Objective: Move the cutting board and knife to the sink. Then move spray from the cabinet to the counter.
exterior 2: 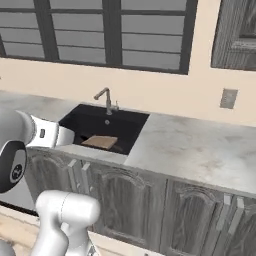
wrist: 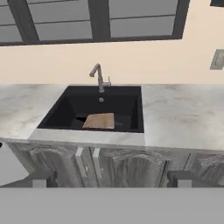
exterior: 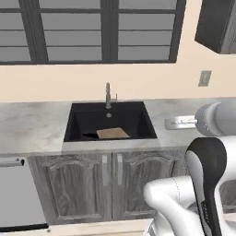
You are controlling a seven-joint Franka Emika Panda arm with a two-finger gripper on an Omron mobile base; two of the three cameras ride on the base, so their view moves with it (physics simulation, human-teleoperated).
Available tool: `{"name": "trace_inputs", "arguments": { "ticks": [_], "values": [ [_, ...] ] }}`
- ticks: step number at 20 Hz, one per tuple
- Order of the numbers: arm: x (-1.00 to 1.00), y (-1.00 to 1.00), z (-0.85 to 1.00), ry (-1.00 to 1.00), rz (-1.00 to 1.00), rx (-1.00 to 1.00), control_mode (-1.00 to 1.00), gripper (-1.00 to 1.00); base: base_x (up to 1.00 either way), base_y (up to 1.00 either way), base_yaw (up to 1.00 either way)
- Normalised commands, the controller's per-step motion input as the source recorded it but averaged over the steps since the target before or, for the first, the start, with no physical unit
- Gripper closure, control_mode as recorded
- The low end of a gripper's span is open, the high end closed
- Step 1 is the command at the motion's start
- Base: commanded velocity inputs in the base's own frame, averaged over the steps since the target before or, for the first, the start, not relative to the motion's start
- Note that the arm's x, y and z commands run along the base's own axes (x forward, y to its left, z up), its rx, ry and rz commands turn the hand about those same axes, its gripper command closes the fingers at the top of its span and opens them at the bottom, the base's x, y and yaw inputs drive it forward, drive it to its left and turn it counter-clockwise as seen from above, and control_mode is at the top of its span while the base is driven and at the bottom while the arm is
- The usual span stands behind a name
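Note:
The light-brown cutting board [exterior: 112, 133] [exterior 2: 100, 142] [wrist: 99, 120] lies flat on the floor of the black sink [exterior: 78, 120] [exterior 2: 131, 125] [wrist: 131, 109]. A thin black shape just left of it, probably the knife [exterior: 90, 135] [wrist: 80, 119], barely stands out from the dark basin. My gripper [wrist: 111, 179] hangs in front of the counter [exterior: 32, 122] [exterior 2: 200, 147] [wrist: 183, 113], facing the sink, open and holding nothing. The hand [exterior: 177, 122] [exterior 2: 52, 136] is well above the height of the counter. The wall cabinet [exterior: 216, 23] [exterior 2: 239, 35] is up at the right; the spray is out of view.
A faucet [exterior: 108, 95] [exterior 2: 106, 97] [wrist: 99, 76] stands behind the sink under a dark-framed window [exterior: 106, 27]. A wall outlet [exterior: 204, 78] [exterior 2: 229, 98] is right of it. Arched-panel lower cabinets [exterior: 110, 184] [exterior 2: 130, 205] run below. A grey appliance front [exterior: 14, 193] is at the left.

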Motion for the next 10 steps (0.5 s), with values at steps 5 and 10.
{"name": "trace_inputs", "arguments": {
  "ticks": [5, 10],
  "values": [
    [0.0, 0.0, 0.0, 0.0, 0.0, 0.0, 1.0, -1.0, 0.0, 0.02, -1.0],
    [0.0, 0.0, 0.0, 0.0, 0.0, 0.0, 1.0, -1.0, 0.0, 0.05, -1.0]
  ]
}}
